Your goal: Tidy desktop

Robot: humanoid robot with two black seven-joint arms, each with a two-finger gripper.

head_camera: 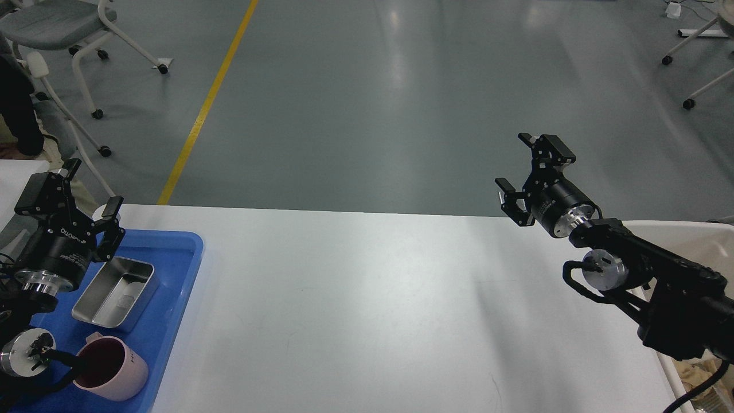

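Both grippers gape wide, empty: left at 9 o'clock above tray, right at 2 o'clock. Desktop bare at centre.

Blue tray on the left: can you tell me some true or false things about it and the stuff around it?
1. The blue tray holds a metal tin and a pink mug. True.
2. The pink mug lies tipped on its side. False: it stands upright, its opening facing up.
3. The left gripper holds the metal tin. False: its jaws are open and hold nothing, above the tray's far end.
4. The right gripper has open jaws with nothing between them. True.
5. A plate sits in the middle of the desktop. False: no plate shows there, only bare white surface.
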